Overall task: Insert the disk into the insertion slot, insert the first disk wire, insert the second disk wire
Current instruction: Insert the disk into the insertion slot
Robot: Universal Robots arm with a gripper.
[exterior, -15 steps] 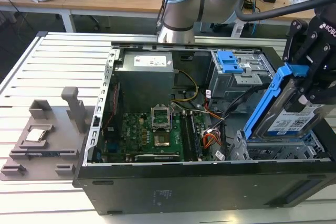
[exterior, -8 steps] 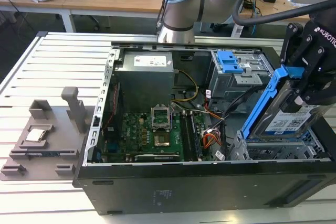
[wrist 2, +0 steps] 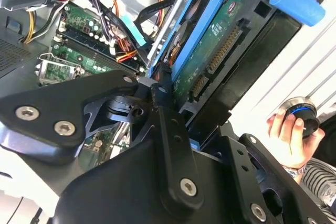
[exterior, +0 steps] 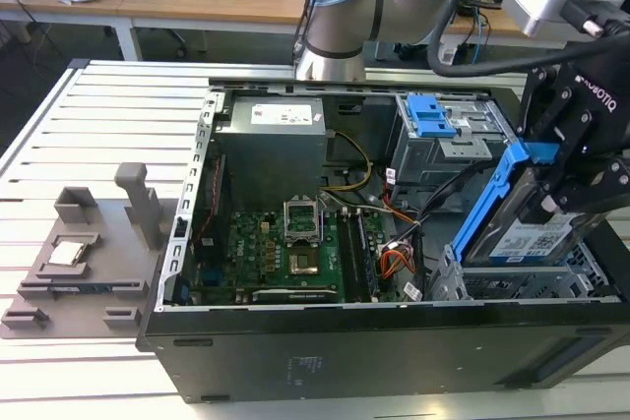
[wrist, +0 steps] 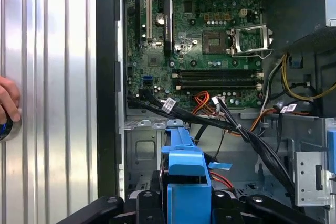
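An open computer case point(exterior: 345, 341) lies on its side on a slatted metal surface point(exterior: 98, 125). The robot's gripper point(exterior: 556, 194) hangs over the case's front corner, at the exterior view's right. Its jaws are about half open around the disk point(exterior: 532, 238), pinching the silver drive and its bright blue carrier between them.

The disk is in the air, steeply tilted, with its low end toward the inside of the case. Directly under it, in that same corner of the case, sits the insertion slot point(exterior: 512, 284), a grey perforated metal cage. From these views I cannot tell whether the disk's low end touches the cage.

The step in hand appears to be the first one, getting the disk into the slot; it is not yet seated, and no wire is plugged into it. Seating it would likely call for levelling the carrier, squaring it with the cage's opening, and keeping it clear of the loose cables point(wrist: 231, 124) that cross the case just beside the slot.

A person's hand point(wrist 2: 291, 140) rests on the surface outside the case, holding a small round object.
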